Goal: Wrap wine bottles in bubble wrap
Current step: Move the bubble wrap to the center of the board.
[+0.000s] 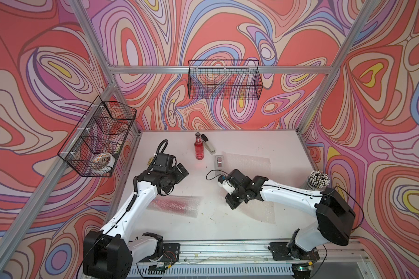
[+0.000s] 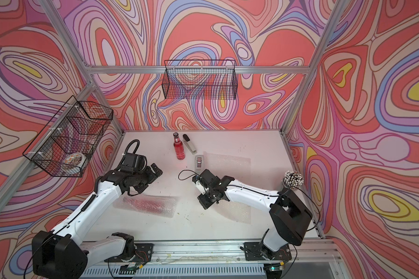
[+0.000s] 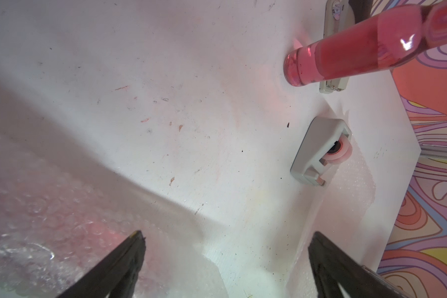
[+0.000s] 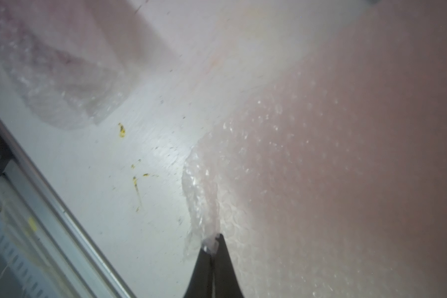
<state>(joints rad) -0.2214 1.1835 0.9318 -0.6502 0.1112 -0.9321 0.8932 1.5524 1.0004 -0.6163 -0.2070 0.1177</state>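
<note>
**Bubble wrap (image 4: 307, 160) caught in right tool (image 4: 212, 242) while one wine bottle (image 1: 199, 149) stands bare**

Bubble wrap lies flat on the right side of the white bench (image 1: 203, 232), partly under the right arm. The right tool is closed on a puckered edge of the sheet, with its two dark tips pressed together and film between them. The left tool (image 3: 227, 258) hangs above the bench with its fingers spread wide and nothing between them. It is beside a wrapped bottle (image 1: 177, 204), which lies on its side at the front left, red showing through a second sheet of bubbled film. The bare wine bottle stands upright at the back of the bench, full of red-pink liquid and with its dark cap on. A stapler (image 1: 209, 144) lies just beside it. A grey tape dispenser (image 1: 219, 161) sits near, at the far corner of the flat sheet. A holder of pens (image 1: 318, 180) stands at the bench's right edge.
</note>
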